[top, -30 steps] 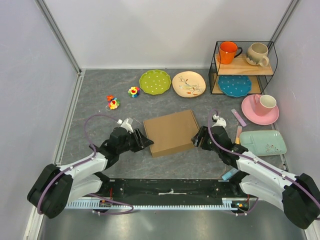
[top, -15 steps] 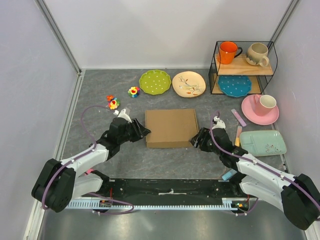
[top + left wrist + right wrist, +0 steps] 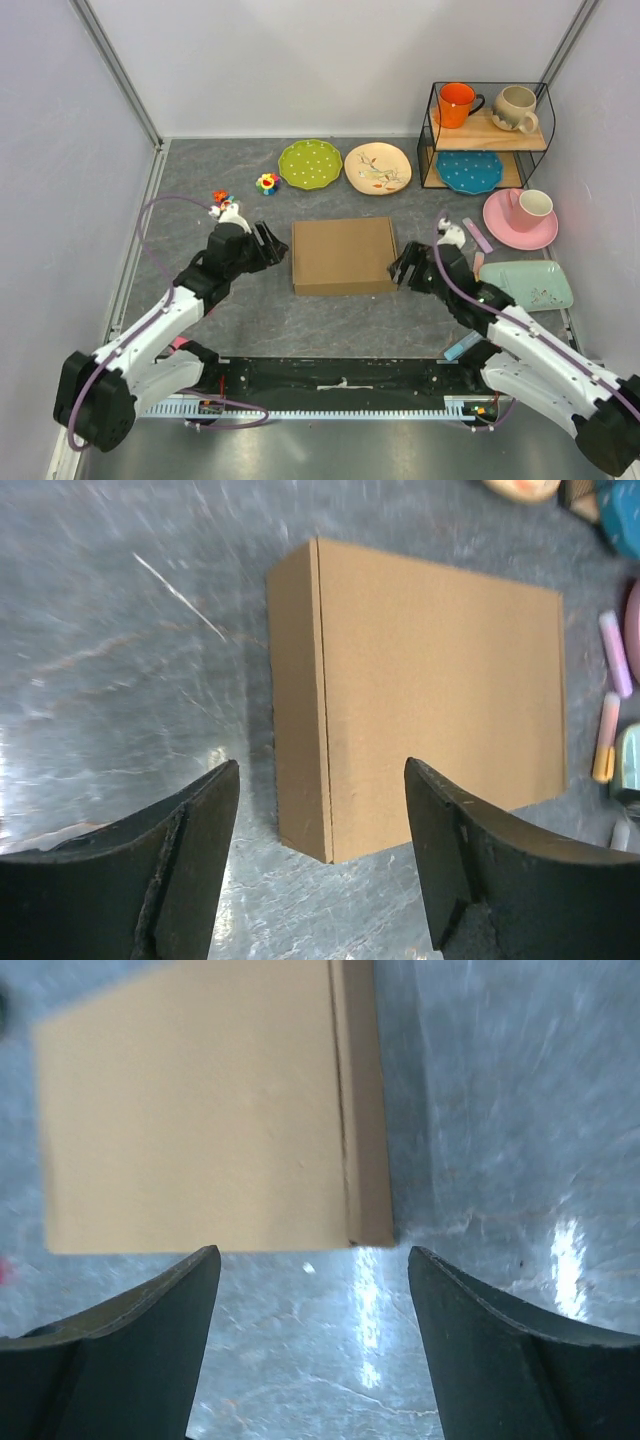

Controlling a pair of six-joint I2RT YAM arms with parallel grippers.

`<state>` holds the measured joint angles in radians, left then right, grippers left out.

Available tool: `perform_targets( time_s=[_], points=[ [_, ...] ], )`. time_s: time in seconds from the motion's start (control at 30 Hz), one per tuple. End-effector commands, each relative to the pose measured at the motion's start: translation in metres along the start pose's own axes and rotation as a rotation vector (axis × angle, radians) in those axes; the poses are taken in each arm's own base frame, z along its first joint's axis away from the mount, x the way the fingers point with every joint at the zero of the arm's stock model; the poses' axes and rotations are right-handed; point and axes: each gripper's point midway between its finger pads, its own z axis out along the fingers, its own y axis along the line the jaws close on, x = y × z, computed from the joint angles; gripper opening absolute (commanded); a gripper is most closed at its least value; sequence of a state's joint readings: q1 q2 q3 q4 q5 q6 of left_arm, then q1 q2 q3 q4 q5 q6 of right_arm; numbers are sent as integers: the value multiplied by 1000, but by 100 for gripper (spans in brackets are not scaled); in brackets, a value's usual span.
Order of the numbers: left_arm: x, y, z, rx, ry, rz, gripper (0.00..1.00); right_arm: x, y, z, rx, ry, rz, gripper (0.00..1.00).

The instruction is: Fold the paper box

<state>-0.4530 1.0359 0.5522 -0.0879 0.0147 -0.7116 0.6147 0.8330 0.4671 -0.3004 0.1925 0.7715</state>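
The paper box (image 3: 342,255) is a closed, flat brown cardboard mailer lying square on the grey table in the middle. It also shows in the left wrist view (image 3: 430,690) and in the right wrist view (image 3: 200,1120). My left gripper (image 3: 274,243) is open and empty, just off the box's left edge and apart from it; in its own view (image 3: 320,780) the jaws stand wide. My right gripper (image 3: 402,268) is open and empty, just off the box's right front corner; in its own view (image 3: 312,1260) the jaws stand wide.
Green plate (image 3: 310,163) and cream plate (image 3: 377,168) lie behind the box. Small toy flowers (image 3: 225,205) lie at the left. A wire shelf (image 3: 487,135) with mugs, a pink plate with cup (image 3: 521,216), a green tray (image 3: 526,285) and chalk sticks (image 3: 477,235) are at the right.
The box has turned from skewed to square and settled flat. Both grippers have let go and drawn back from its sides; the left arm has moved up and away to the left.
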Motion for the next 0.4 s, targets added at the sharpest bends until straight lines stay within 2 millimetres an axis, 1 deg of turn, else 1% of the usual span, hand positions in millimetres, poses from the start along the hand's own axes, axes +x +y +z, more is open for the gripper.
perform_targets(
  time_s=[0.0,0.03,0.07,0.1,0.13,0.27,0.37],
  points=[
    [-62,14,-48,-164,-236,55,75,-74,14,-44,30,-218,-66,85],
    [-60,19,-54,-189,-234,32,77,-80,15,-49,24,-238,-78,85],
    [-64,17,-59,-186,-252,15,79,-88,17,-57,16,-268,-95,86],
    [-67,12,-65,-165,-270,-10,84,-91,18,-59,14,-279,-104,88],
    [-66,12,-67,-160,-270,-23,98,-94,17,-61,18,-291,-116,89],
    [-63,14,-75,-165,-275,-79,100,-93,12,-60,46,-287,-130,91],
    [-62,10,-79,-151,-254,-46,99,-92,14,-59,39,-277,-133,92]
  ],
)
